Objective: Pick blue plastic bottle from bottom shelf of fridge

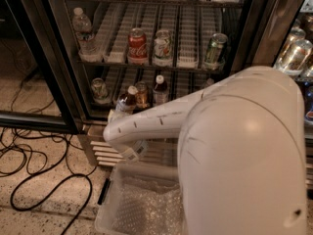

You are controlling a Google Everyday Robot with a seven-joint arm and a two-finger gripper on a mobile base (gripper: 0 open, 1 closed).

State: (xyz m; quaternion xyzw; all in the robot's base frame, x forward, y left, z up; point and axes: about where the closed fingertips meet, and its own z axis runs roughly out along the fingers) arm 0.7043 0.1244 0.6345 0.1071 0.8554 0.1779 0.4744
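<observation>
1. Arm. A smooth, rounded white plastic arm shell (244, 155) fills the near right of my view. Its tapered forearm runs left toward the tall glass-door fridge with the dark and steel frame (247, 33).

2. Gripper. The gripper (119, 124) sits at the left tip of the forearm, at the front edge of the bottom shelf (186, 82). It is shut, but the wrist covers it, so I cannot tell whether it has hold of anything.

3. Target. The small blue plastic bottle with white screw cap, dark brown shoulders and pale label (126, 102) is at the front of that wire rack, just above the forearm tip. It is tilted, cap leaning right. Its lower body is hidden behind the arm.

4. Bottom shelf, other contents.
- a small silver-green drink can (99, 89) to the left
- a brown metal can (142, 94) just right of the target
- a white-capped bottle with dark red shoulders (160, 89) further right

5. Upper wire rack.
- a clear ribbed water bottle (83, 31) at the left
- a red cola can (137, 45)
- a pale printed can (162, 47) beside it
- a green can (215, 48), tilted, at the right

6. Floor. A clear rectangular plastic bin (105, 207) lined with bubble wrap (146, 204) stands near, below the louvred steel grille (105, 148). Black cables (44, 180) loop over the speckled stone floor (29, 209) at the left.
</observation>
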